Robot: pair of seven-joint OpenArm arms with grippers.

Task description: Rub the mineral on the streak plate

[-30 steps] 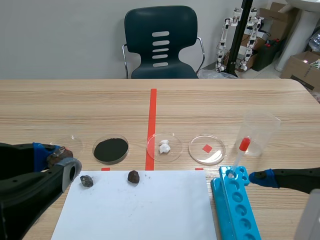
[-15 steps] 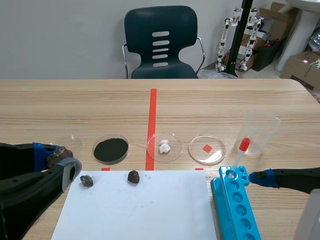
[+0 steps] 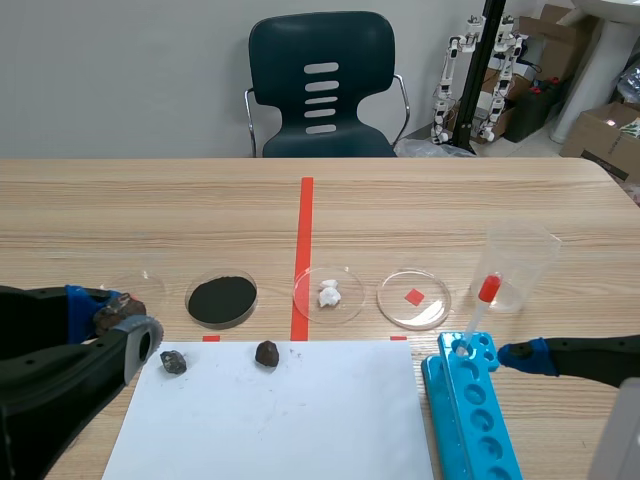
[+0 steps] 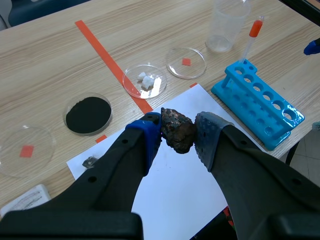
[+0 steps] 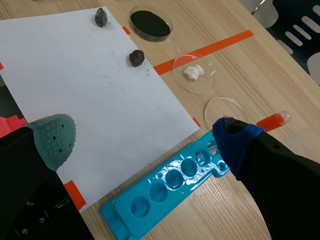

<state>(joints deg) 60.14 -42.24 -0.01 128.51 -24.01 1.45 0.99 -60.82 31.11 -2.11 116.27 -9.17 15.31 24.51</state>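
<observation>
My left gripper (image 4: 178,135) is shut on a rough dark brown mineral (image 4: 177,131), held above the near left corner of the white streak sheet (image 4: 180,185). In the scene view that mineral (image 3: 112,312) sits between the blue pads at the far left, beside the sheet (image 3: 270,420). A small grey mineral (image 3: 173,361) and a brown mineral (image 3: 266,352) lie on the sheet's far edge. My right gripper (image 5: 145,140) stands open with nothing in it, over the sheet's right edge and the blue rack (image 5: 170,187).
Behind the sheet stands a row of petri dishes: black powder (image 3: 221,298), white bits (image 3: 328,293), one over a red mark (image 3: 413,298). A dropper (image 3: 480,305) stands in the blue rack (image 3: 470,420). A clear beaker (image 3: 520,265) is at the right.
</observation>
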